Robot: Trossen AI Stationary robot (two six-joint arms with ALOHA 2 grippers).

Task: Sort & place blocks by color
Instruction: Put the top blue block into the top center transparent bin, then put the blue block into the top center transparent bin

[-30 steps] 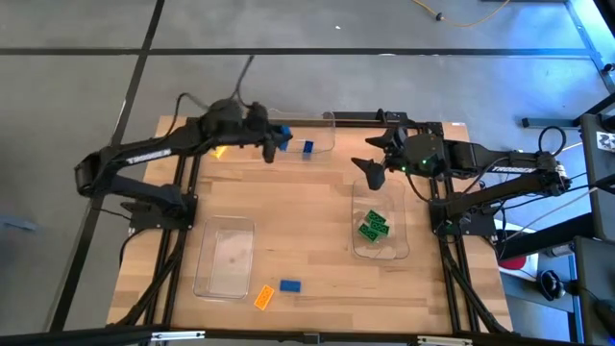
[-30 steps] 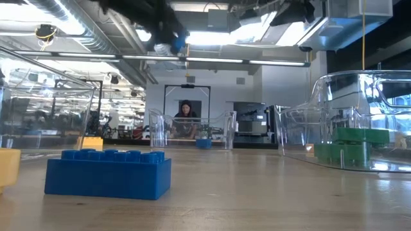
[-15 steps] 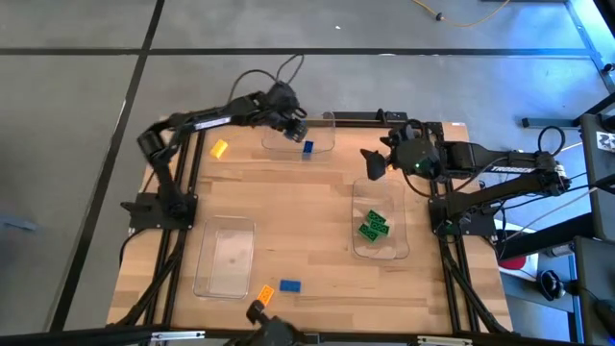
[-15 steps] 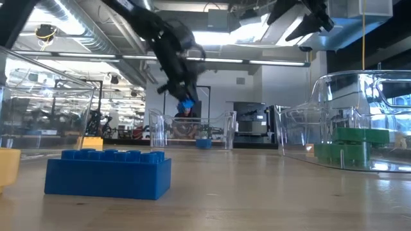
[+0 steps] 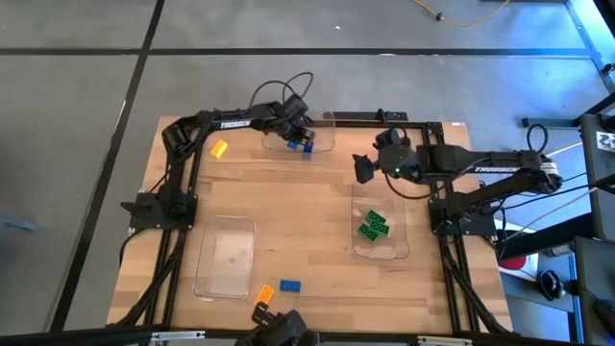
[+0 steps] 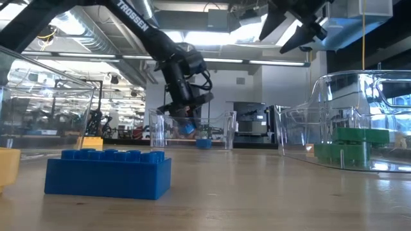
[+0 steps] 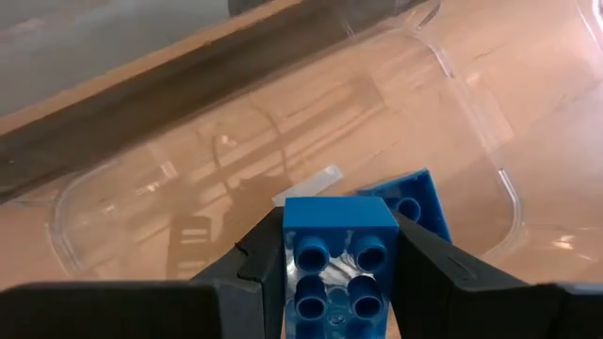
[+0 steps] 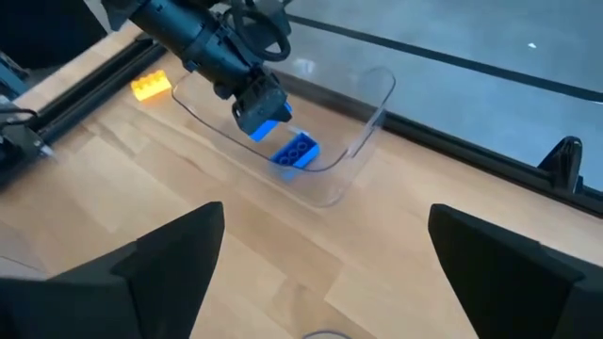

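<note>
Two arms: both over the far half of the table (image 5: 307, 240).
Left gripper (image 5: 301, 139): reached into the far clear tray (image 5: 325, 123), fingers clenched on a blue block (image 7: 337, 259); the held block was above the tray floor in the low view (image 6: 187, 128).
Second blue block (image 5: 308, 148): lay on that tray's floor, just beside and partly under the held one (image 7: 415, 200).
Right gripper (image 5: 364, 169): hovered above the table between the far tray and the right tray (image 5: 399, 245), fingers spread wide and holding nothing (image 8: 320, 254).
Green blocks (image 5: 373, 226): clustered inside the right tray; seen stacked through its wall in the low view (image 6: 350, 144).
Orange-yellow block, far left (image 5: 220, 149): on the bare table, near the far-left corner.
Near clear tray (image 5: 204, 274): on the left near side; empty.
Orange-yellow block, near edge (image 5: 264, 296): on the table just beside the near tray's corner.
Blue block, near edge (image 5: 289, 285): just beside that orange-yellow block; closest to the low camera (image 6: 108, 173).
</note>
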